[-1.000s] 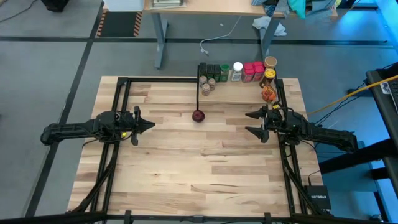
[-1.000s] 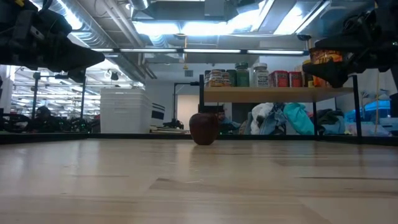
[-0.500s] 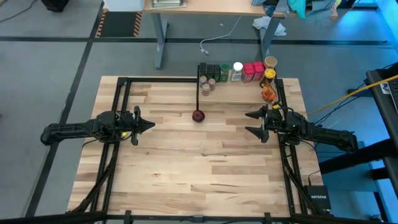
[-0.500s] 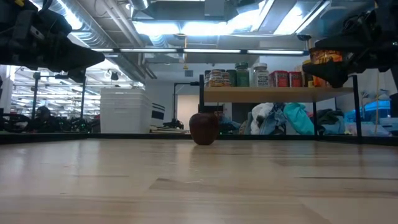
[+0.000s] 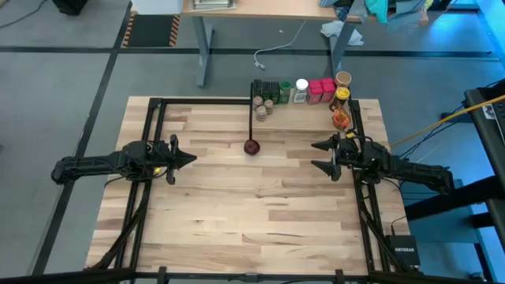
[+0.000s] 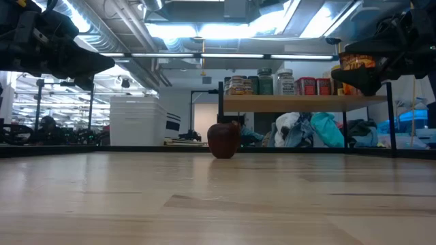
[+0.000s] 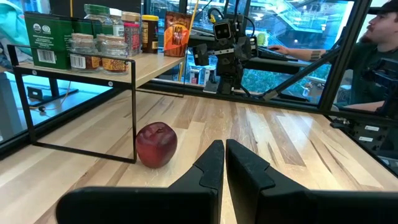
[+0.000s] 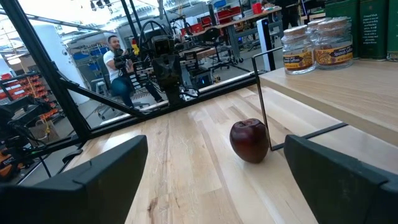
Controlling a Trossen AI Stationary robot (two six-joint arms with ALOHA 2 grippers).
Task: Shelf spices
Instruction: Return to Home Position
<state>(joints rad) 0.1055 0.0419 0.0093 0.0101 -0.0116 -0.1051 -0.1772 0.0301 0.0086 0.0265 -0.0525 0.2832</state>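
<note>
The shelf (image 5: 304,118), a light-wood board on thin black posts, stands at the table's far edge, right of centre. The spices (image 5: 300,91) stand in a row along its far side: jars, a white-capped bottle, pink-red boxes and an orange packet (image 5: 340,119) at its right end. They also show as spices (image 6: 279,83) on the shelf (image 6: 300,103), and as jars (image 8: 314,46). My left gripper (image 5: 192,158) hangs shut and level above the table's left side, with nothing in it. My right gripper (image 5: 319,155) hangs open and empty at the right, near the shelf's front.
A dark red apple (image 5: 252,147) sits on the table beside the shelf's front left post, also seen as the apple (image 7: 156,144) and the apple (image 8: 250,140). Bare plank tabletop (image 5: 252,213) lies between and in front of the arms. A person (image 7: 379,37) sits beyond the right side.
</note>
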